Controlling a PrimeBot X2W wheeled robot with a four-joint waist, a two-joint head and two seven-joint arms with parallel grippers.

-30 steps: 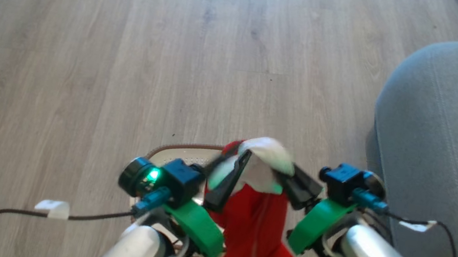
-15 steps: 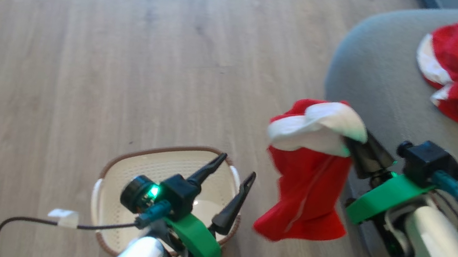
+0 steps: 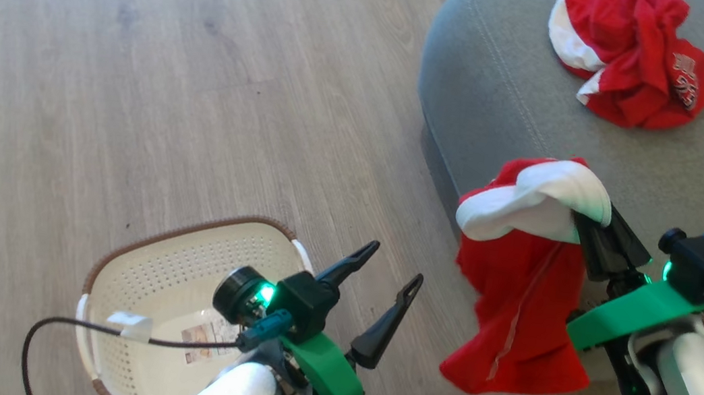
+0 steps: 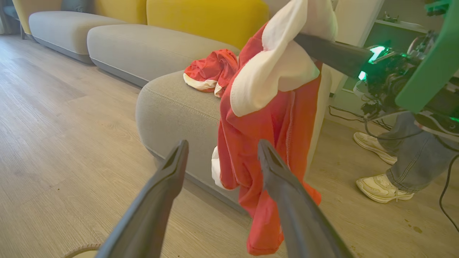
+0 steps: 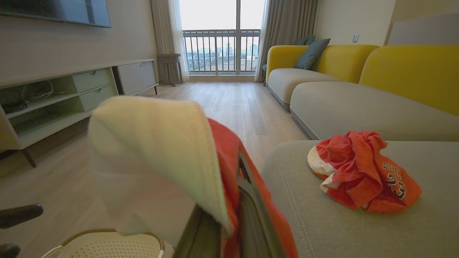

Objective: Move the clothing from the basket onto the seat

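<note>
A red garment with white lining (image 3: 518,301) hangs from my right gripper (image 3: 584,218), which is shut on its white top edge, just off the front edge of the grey seat (image 3: 495,94). A crumpled red jersey (image 3: 635,58) lies on the seat. The cream basket (image 3: 181,256) stands on the floor at the lower left, with just a label sticker inside. My left gripper (image 3: 396,262) is open and holds nothing, beside the basket's right rim. In the left wrist view the garment (image 4: 272,118) hangs beyond the open fingers (image 4: 168,179). In the right wrist view it (image 5: 154,150) drapes over my fingers.
Wooden floor (image 3: 139,61) surrounds the basket. A person's feet in pale sneakers (image 4: 380,186) stand behind my right arm. Yellow-backed sofas (image 5: 358,89) lie beyond the seat, and a low TV cabinet (image 5: 71,93) runs along the opposite wall.
My left gripper has opened and let go of the red garment. The right gripper has carried it right, away from the basket to the seat's edge. The head camera has turned too.
</note>
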